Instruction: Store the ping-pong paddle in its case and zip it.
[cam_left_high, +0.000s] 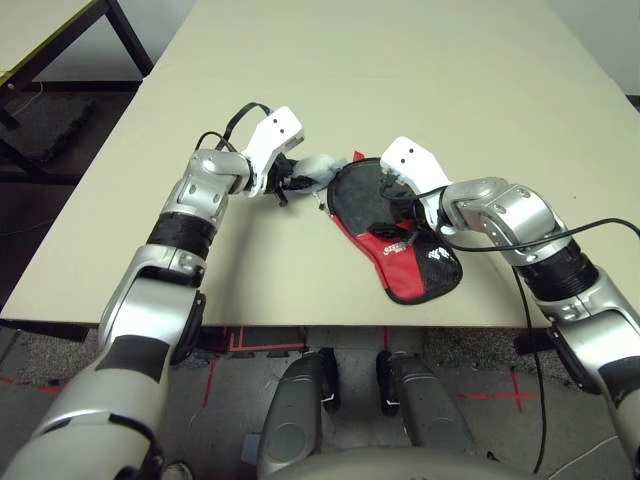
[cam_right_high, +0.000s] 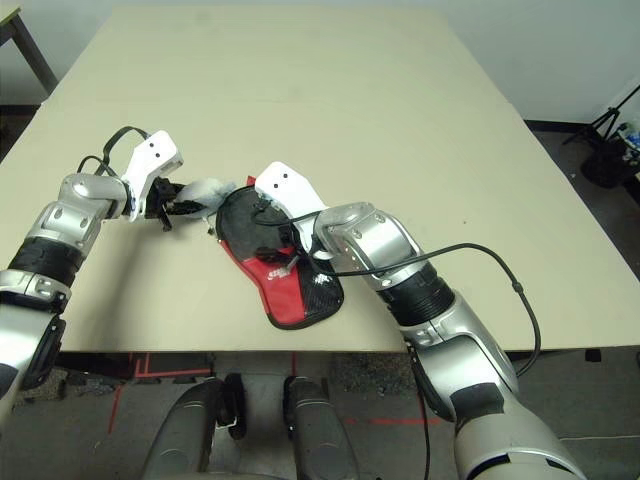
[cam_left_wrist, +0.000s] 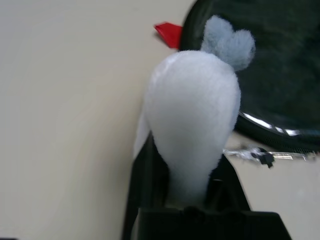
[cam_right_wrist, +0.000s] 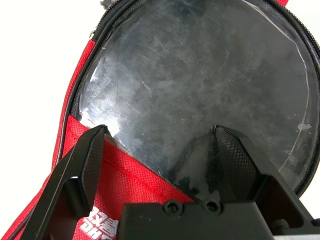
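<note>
The case (cam_left_high: 408, 281), black with a red panel and a white logo, lies flat near the table's front edge. Its round, glossy black face (cam_right_wrist: 200, 75) is ringed by the zipper. The ping-pong paddle is hidden from view. My right gripper (cam_right_wrist: 160, 130) hovers open just above the case, its fingers (cam_right_wrist: 90, 155) straddling the line where the red panel meets the black face. At the case's far left rim, my left gripper (cam_left_wrist: 187, 172) is shut on a small white plush toy with a blue-grey tufted end (cam_left_wrist: 192, 110), also seen in the left eye view (cam_left_high: 322, 168). A small metal zipper pull (cam_left_wrist: 255, 152) lies beside the rim.
The beige table (cam_left_high: 400, 70) stretches far beyond the case with free room. The case's narrow end lies close to the front edge (cam_left_high: 300, 325). A black cable (cam_right_high: 500, 270) loops off my right forearm. Another table (cam_left_high: 40, 40) stands at the far left.
</note>
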